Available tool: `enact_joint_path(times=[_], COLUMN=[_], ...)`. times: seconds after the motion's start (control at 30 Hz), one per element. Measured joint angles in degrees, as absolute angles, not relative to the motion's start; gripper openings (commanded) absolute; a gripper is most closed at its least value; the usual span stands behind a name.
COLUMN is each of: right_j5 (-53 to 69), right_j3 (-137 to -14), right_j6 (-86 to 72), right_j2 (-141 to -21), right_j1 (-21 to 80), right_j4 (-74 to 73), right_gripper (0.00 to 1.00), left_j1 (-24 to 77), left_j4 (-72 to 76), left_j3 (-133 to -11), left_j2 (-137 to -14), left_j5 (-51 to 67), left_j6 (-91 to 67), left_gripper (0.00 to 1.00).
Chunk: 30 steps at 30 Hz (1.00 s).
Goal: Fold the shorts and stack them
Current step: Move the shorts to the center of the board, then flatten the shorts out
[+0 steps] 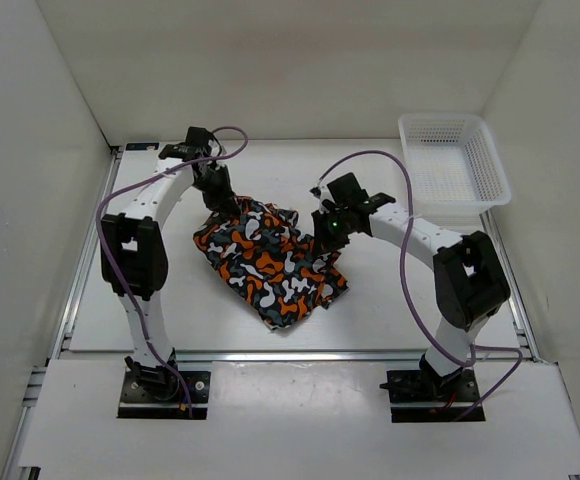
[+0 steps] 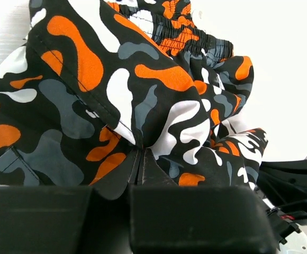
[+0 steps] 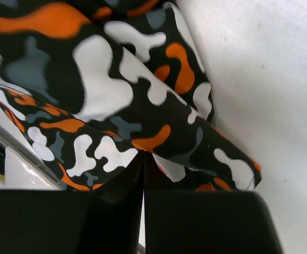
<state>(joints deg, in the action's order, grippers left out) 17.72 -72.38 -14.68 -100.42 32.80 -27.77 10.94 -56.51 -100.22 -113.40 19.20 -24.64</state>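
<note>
Top external view, left to right: left gripper [image 1: 220, 197] is pinched tight on the far-left edge of the shorts [image 1: 270, 262], which sit bunched up mid-table [image 1: 390, 300]. The right gripper [image 1: 322, 232] is clamped on their right edge, jaws squeezed together on fabric.

White arms [image 1: 173, 192], black joints [image 1: 135, 255], purple cables [image 1: 378, 152]
</note>
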Motion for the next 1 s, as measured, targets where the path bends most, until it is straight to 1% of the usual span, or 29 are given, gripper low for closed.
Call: enact_joint_path(times=[0.1,0.13,0.17,0.2,0.23,0.27,0.4,0.43,0.53,0.57,0.63,0.67,0.7,0.73,0.87,1.0], right_j5=[16.58,15.90,14.57,13.23,11.81,10.52,6.28,5.82,6.02,6.63,9.17,10.79,12.36,13.45,14.33,11.57], right_j3=[-75.09,-75.96,-76.60,-76.77,-76.77,-76.73,-76.73,-76.73,-76.73,-76.73,-76.73,-76.73,-76.73,-76.73,-76.73,-77.49], right_j6=[-14.55,-14.61,-15.03,-15.11,-14.85,-15.27,-14.50,-14.41,-13.32,-12.99,-12.10,-11.66,-11.27,-10.59,-10.17,-9.98], right_j2=[-100.44,-100.44,-100.38,-100.12,-99.74,-99.37,-98.72,-98.89,-100.25,-100.95,-102.80,-103.74,-104.75,-105.38,-106.21,-104.81], right_j1=[32.80,32.80,32.80,32.80,32.84,32.97,33.28,33.39,33.52,33.52,33.67,33.80,34.02,34.30,35.57,35.81], right_j4=[-28.08,-28.03,-28.01,-27.88,-28.01,-28.16,-28.25,-28.32,-28.05,-27.94,-27.38,-27.09,-26.83,-26.70,-26.79,-27.18], right_gripper=[0.01,0.33,0.53,0.70,0.98,1.00,1.00,0.98,0.79,0.67,0.50,0.40,0.12,0.01,0.01,0.01], left_j1=[10.39,10.13,9.96,9.80,9.56,9.41,9.26,9.19,9.10,9.08,8.91,8.82,8.73,8.73,8.73,8.73], left_j4=[-56.75,-56.77,-56.71,-56.60,-56.58,-56.55,-56.66,-56.71,-56.73,-56.80,-57.04,-57.04,-57.17,-57.32,-57.87,-58.85], left_j3=[-100.73,-101.27,-101.89,-102.37,-102.80,-103.07,-103.59,-103.83,-104.42,-104.53,-105.12,-105.45,-106.04,-106.61,-109.25,-112.14], left_j2=[-113.03,-112.95,-112.79,-112.51,-112.12,-111.68,-109.82,-109.69,-109.60,-109.60,-109.60,-109.62,-109.62,-109.60,-109.62,-109.71], left_j5=[19.44,19.59,19.68,19.79,19.81,19.84,20.05,20.12,20.21,20.21,20.21,20.18,20.21,20.18,20.18,20.16], left_j6=[-24.64,-24.64,-24.64,-24.64,-24.64,-24.64,-24.64,-24.64,-24.62,-24.64,-24.69,-24.69,-24.69,-24.69,-24.75,-25.12], left_gripper=[0.10,0.10,0.10,0.10,0.10,0.10,0.10,0.10,0.10,0.10,0.10,0.10,0.10,0.10,0.10,0.10])
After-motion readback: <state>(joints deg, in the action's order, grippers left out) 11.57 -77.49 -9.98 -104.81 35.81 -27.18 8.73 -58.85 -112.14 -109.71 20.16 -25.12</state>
